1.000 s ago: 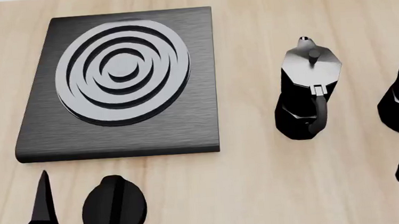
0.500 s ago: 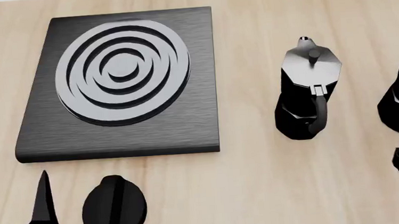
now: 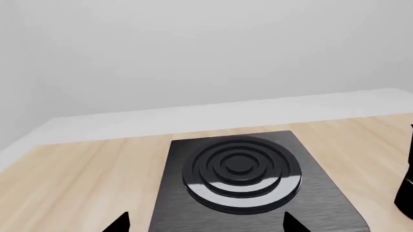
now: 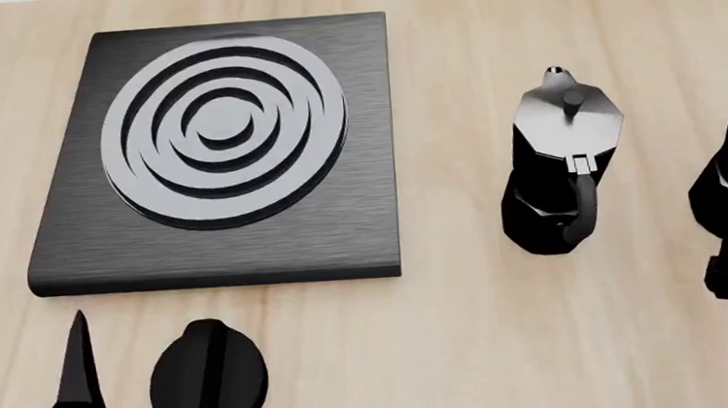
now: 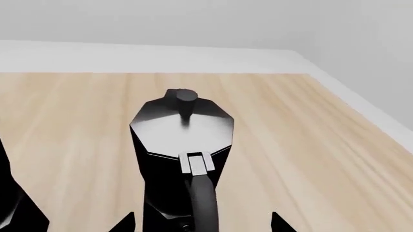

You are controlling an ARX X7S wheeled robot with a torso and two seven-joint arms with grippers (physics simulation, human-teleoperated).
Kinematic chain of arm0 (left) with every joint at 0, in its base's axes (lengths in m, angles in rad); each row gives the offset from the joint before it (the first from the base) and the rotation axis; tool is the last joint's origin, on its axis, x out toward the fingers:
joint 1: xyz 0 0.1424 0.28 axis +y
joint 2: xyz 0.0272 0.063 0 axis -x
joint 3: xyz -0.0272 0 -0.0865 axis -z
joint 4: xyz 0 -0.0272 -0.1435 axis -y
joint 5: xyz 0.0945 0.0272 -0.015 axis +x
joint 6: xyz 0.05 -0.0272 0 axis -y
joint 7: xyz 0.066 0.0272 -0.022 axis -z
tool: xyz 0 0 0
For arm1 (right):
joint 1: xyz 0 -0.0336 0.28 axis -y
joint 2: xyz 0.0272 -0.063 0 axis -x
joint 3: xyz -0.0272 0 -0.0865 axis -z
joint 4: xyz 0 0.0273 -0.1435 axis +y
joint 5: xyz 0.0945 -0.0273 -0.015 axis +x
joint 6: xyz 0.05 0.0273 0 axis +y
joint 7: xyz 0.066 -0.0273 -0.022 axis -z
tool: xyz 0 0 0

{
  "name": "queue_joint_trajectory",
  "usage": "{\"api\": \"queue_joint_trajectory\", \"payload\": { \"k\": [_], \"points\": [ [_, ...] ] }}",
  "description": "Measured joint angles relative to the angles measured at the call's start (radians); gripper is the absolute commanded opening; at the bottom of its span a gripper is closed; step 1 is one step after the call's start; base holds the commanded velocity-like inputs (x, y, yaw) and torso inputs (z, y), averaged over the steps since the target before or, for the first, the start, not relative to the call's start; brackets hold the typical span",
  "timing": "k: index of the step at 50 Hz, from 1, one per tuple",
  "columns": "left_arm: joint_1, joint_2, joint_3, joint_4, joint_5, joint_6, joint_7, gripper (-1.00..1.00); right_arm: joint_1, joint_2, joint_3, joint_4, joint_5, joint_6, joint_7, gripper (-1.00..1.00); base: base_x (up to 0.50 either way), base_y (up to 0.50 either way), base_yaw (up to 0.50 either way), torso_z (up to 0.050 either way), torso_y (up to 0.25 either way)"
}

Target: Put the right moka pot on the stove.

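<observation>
Two identical pots on the wood, so picking the correct one matters. Right moka pot [image 5: 184,154] standing upright at the far right edge of the head view, well apart from the stove [image 4: 231,244], handle turned back toward the robot, probably so it can be pinched straight on. Right gripper [image 5: 201,223] lined up just behind that handle, tips spread wide on either side of it, nothing clamped yet. Looks like a lineup for a handle grab, not a body grab. Other moka pot [image 4: 566,164] sitting between target and stove, so worth lifting high on the carry. Left gripper [image 3: 205,227] parked facing the burner, tips apart, holding nothing. Dial knob [image 4: 209,380] near it, not involved.
</observation>
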Motion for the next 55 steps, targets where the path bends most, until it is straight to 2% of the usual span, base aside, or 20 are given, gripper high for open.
{"api": "queue_joint_trajectory", "payload": {
  "k": [19, 20, 39, 55],
  "points": [
    [-0.003, -0.004, 0.005, -0.002, -0.002, 0.003, -0.006, 1.00, 0.061, -0.033, -0.036, 0.120, -0.041, -0.034, -0.030, 1.00, 0.00, 0.00, 0.00, 0.000, 0.000],
    [-0.003, -0.004, 0.005, -0.003, -0.002, 0.004, -0.006, 1.00, 0.062, -0.035, -0.037, 0.125, -0.042, -0.036, -0.031, -1.00, 0.00, 0.00, 0.00, 0.000, 0.000],
    [-0.006, -0.008, 0.010, -0.005, -0.005, 0.005, -0.011, 1.00, 0.034, -0.029, -0.034, 0.072, 0.003, -0.025, -0.019, -1.00, 0.00, 0.00, 0.00, 0.000, 0.000],
    [-0.008, -0.012, 0.018, -0.005, 0.000, 0.006, -0.019, 1.00, -0.065, 0.027, 0.028, -0.133, 0.074, 0.036, 0.049, -1.00, 0.00, 0.00, 0.00, 0.000, 0.000]
  ]
}}
